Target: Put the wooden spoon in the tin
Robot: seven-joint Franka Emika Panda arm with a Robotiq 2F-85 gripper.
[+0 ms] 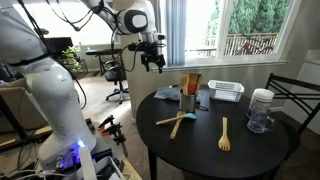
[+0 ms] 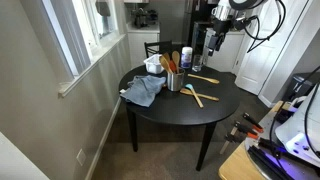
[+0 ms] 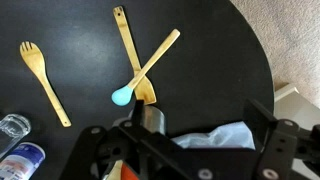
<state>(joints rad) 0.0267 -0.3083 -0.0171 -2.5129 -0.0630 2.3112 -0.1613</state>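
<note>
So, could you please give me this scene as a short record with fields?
wooden spoon: flat on the table, crossing a plain wooden utensil
tin: upright, other utensils standing in it
wooden fork: lies apart from the spoon
gripper: raised above the table, fingers open, empty
task state: spoon not yet in tin

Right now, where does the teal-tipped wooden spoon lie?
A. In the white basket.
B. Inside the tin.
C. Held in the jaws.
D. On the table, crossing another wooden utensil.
D: the wrist view shows the wooden spoon crossing a flat wooden utensil on the black table, outside the tin.
</note>
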